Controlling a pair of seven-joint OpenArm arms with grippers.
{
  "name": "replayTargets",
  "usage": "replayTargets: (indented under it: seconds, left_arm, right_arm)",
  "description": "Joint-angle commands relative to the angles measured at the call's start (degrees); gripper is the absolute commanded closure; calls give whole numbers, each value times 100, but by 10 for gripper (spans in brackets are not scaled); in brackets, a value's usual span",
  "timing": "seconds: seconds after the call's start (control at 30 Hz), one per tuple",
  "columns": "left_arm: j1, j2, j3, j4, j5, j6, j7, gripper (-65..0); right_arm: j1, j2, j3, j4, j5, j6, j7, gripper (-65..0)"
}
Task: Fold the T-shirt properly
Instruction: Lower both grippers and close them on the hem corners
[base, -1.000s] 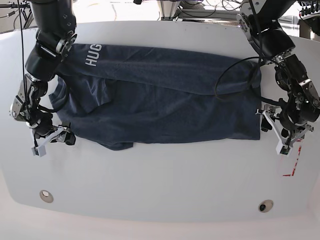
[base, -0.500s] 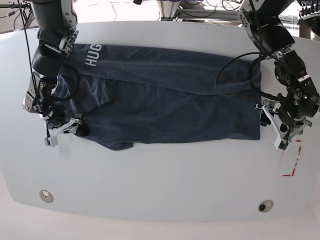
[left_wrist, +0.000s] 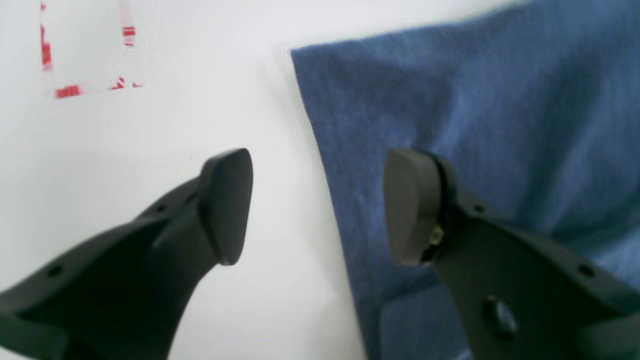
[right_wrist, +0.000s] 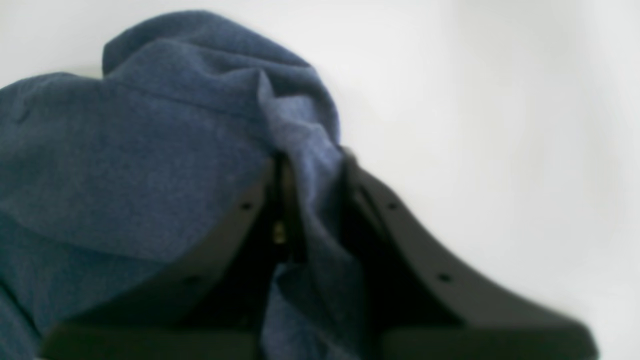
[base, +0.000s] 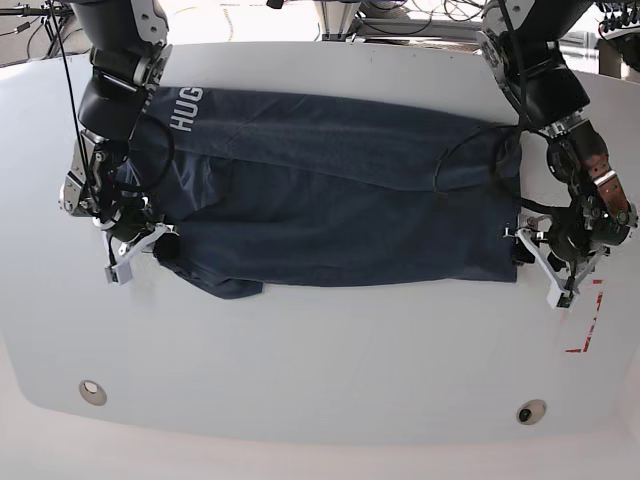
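While the heathered navy T-shirt (base: 330, 190) lies flattened across the smooth white table (base: 320, 350), the right gripper (right_wrist: 310, 200) pinches a bunched fold at its sleeve end, and the left gripper (left_wrist: 317, 205) stands spread, straddling the straight hem edge.

My right claw (right_wrist: 310, 200) has moved in from the bare table at the frame's left and closed on the T-shirt (base: 330, 190); my left claw (left_wrist: 317, 205) has lowered at its right-hand edge, jaws apart
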Motion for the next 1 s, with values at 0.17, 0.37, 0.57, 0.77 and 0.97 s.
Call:
replayTargets:
  seconds: [0.17, 0.37, 0.57, 0.77, 0.97]
  left_arm:
    - [-584, -56, 19, -1133, -70, 500, -709, -460]
    - [-831, -38, 19, -1977, -87, 1019, -1245, -496]
    - [-980, -47, 2, -2479, -70, 1045, -1315, -493]
    - [-954, -56, 2, -2505, -61, 1045, -1412, -493]
    - [-901, -153, 19, -2575, -61, 1230, -1447, -496]
  right_arm:
    - [177, 122, 0, 124, 36, 34, 69, -21]
    - [212, 122, -9, 124, 36, 34, 69, -21]
    - [212, 122, -334, 124, 36, 34, 69, -19]
    - [212, 114, -448, 124, 45, 34, 69, -19]
    - [203, 114, -448, 124, 45, 34, 69, -19]
